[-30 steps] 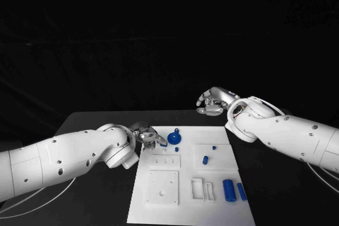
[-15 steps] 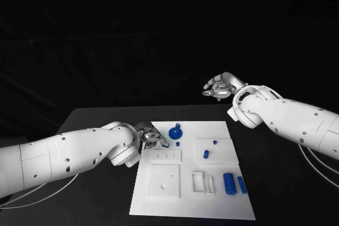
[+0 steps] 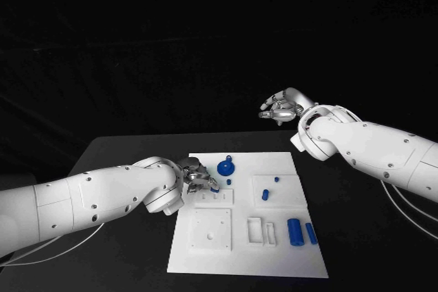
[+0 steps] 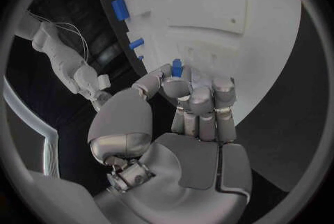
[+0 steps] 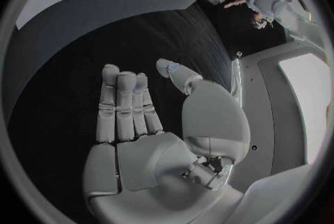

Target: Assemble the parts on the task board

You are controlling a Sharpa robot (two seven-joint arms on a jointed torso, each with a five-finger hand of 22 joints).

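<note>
So the left hand (image 4: 188, 118) has its fingers curled in tight, pinching a small blue peg (image 4: 177, 67) at the fingertips, right over the left edge of the white board (image 3: 274, 254). The right hand (image 5: 150, 123) is up off the table behind the board, fingers partly curled and loose, holding nothing.

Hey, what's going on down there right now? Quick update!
Left robot hand pinching small blue part above task board. Right robot hand open, raised off board. Nothing blocking.
</note>
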